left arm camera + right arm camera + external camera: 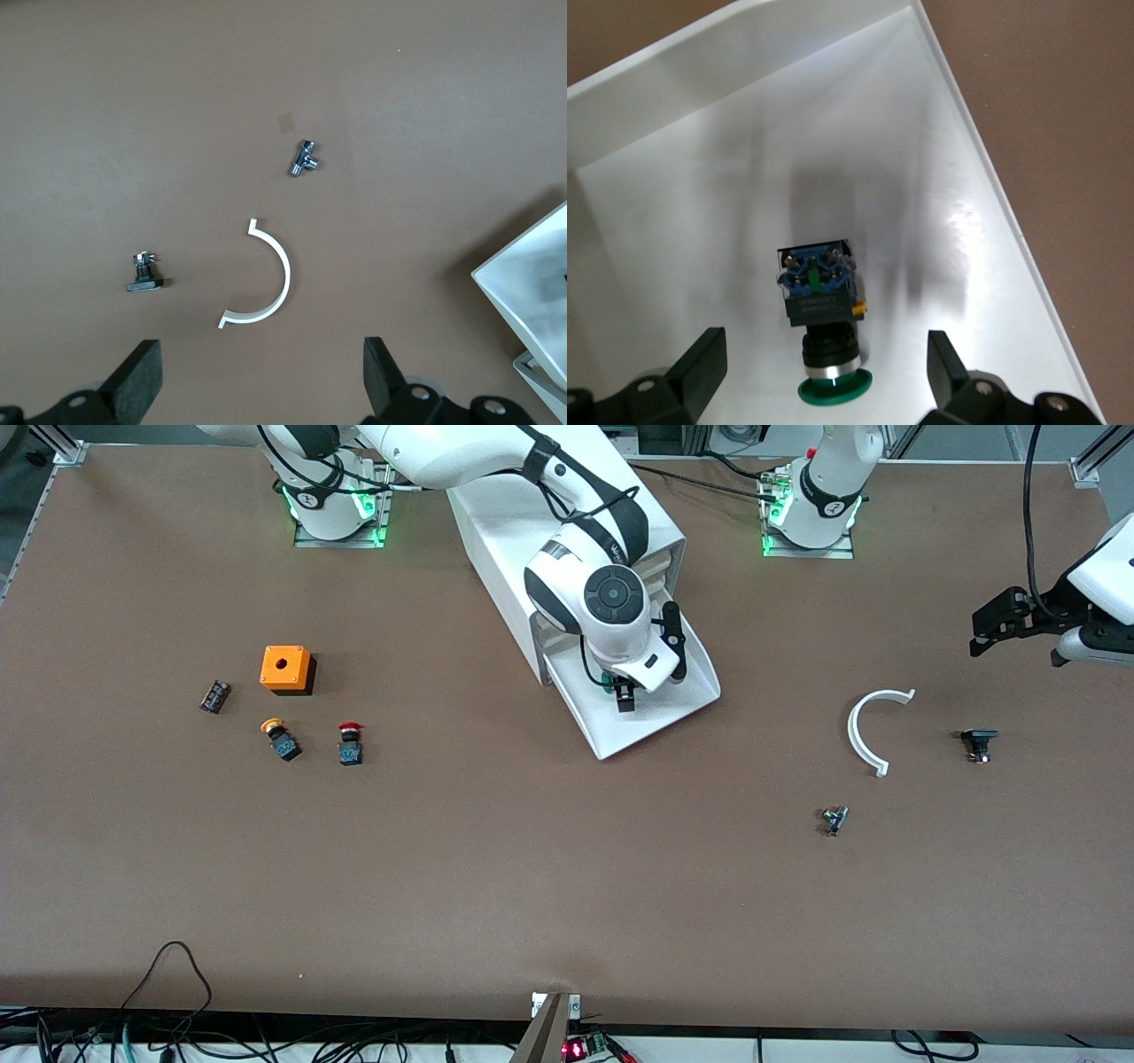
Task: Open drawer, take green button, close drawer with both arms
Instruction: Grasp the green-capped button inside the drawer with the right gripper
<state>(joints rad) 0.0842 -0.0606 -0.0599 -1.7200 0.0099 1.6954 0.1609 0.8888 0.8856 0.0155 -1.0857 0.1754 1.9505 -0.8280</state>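
Observation:
The bottom drawer (687, 704) of the white cabinet (496, 558) stands pulled out. The green-capped button (819, 297) lies on its side on the drawer floor (744, 133); the front view shows only a sliver of green (609, 683) under the wrist. My right gripper (625, 695) hangs low over the drawer, open, its fingers either side of the button's cap in the right wrist view (824, 350) and not touching it. My left gripper (997, 624) is open and empty above the table at the left arm's end, also seen in its wrist view (263, 363).
Under the left gripper lie a white curved piece (864, 731), a small black part (978, 742) and a metal fitting (834, 818). At the right arm's end are an orange box (286, 669), an orange-capped button (282, 740), a red-capped button (350, 744) and a small black block (214, 695).

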